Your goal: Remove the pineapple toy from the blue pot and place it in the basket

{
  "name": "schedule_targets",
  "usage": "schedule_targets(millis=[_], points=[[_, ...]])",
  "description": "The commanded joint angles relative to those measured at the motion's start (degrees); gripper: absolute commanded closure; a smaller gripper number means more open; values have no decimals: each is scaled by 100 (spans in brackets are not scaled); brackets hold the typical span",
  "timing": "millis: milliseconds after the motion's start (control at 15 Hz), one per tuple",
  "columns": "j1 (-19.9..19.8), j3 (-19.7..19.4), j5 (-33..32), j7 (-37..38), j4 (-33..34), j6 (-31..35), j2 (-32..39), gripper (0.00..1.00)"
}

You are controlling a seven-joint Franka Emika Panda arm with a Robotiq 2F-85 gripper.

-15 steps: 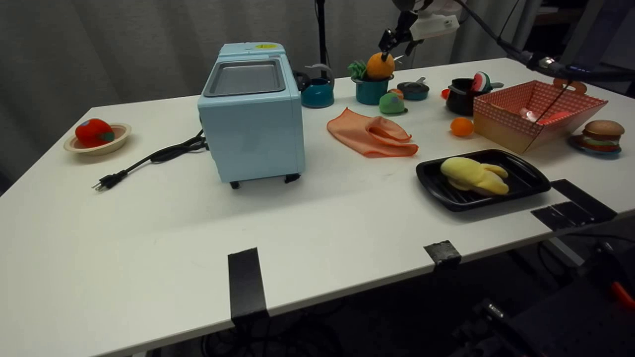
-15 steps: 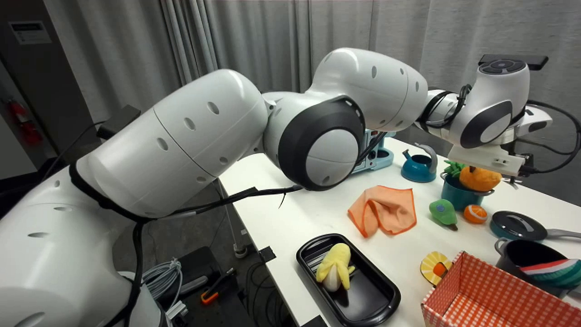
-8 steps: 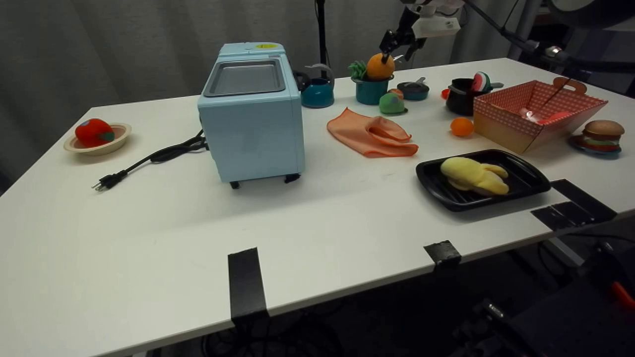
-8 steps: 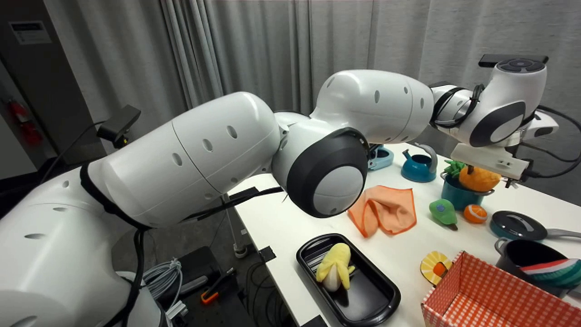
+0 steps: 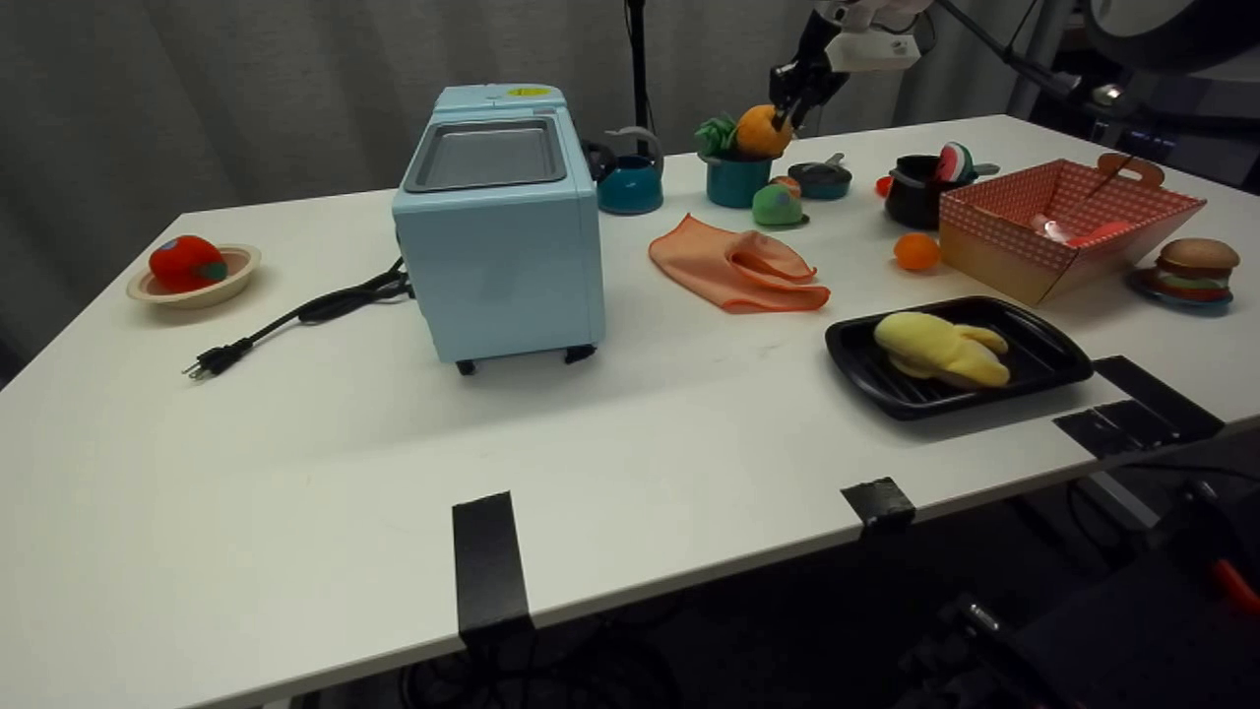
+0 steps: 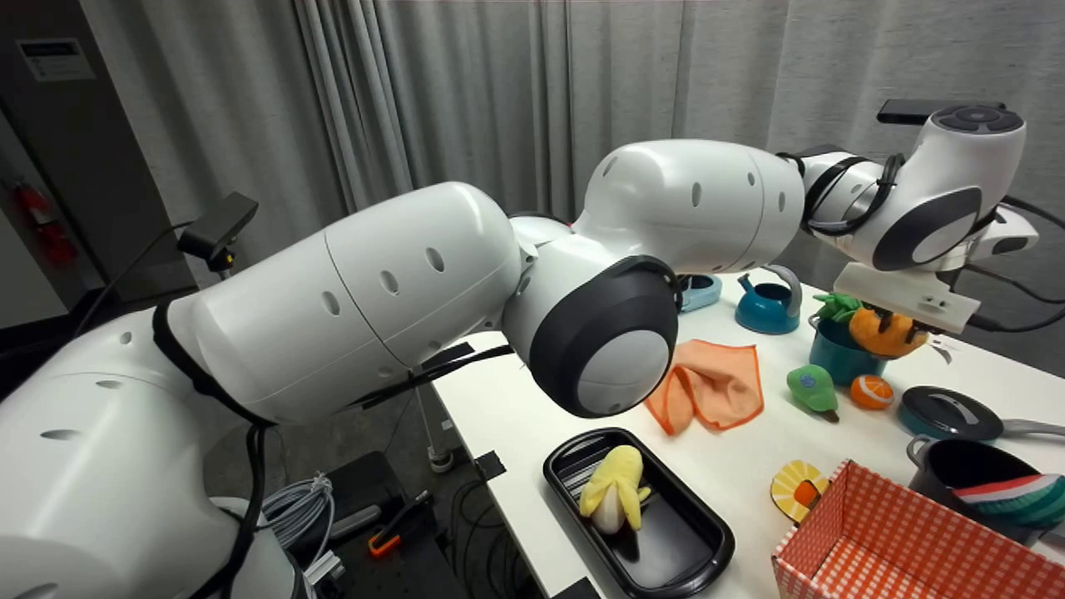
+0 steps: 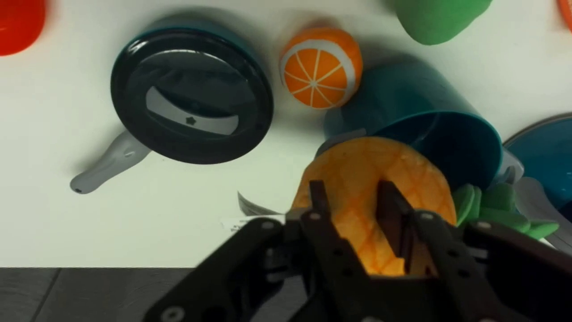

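Note:
The orange pineapple toy [image 5: 761, 133] leans out of the blue pot [image 5: 736, 184], its green leaves [image 7: 496, 210] over the pot's side. In the wrist view my gripper [image 7: 351, 185] has partly closed jaws pressed into the plush body, which bulges between them. From an exterior view the gripper [image 6: 897, 326] sits on the upper right of the pineapple toy [image 6: 869, 337], above the pot [image 6: 834, 353]. The red-checked basket [image 6: 932, 520] stands nearer the robot in both exterior views and is out of the wrist view.
Close to the pot are an orange-slice toy [image 7: 313, 82], a lidded pan [image 7: 192, 96], a green toy [image 6: 813, 389] and a kettle [image 6: 765, 306]. A black pot [image 6: 948, 466] with a watermelon slice stands beside the basket. The black tray [image 6: 574, 466] holds a banana.
The jaws have closed from wide apart onto the pineapple toy. Gripper and toy have shifted slightly right in both exterior views, and the leaves have moved along.

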Motion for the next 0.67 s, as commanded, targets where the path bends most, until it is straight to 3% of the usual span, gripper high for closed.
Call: schedule_targets(millis=[0,133,600], points=[[-139,165,109,-218,387,-114,210,95],[-183,182,96,-207,388,-114,199,100],[-299,228,113,-216,417,-13,223,99]])
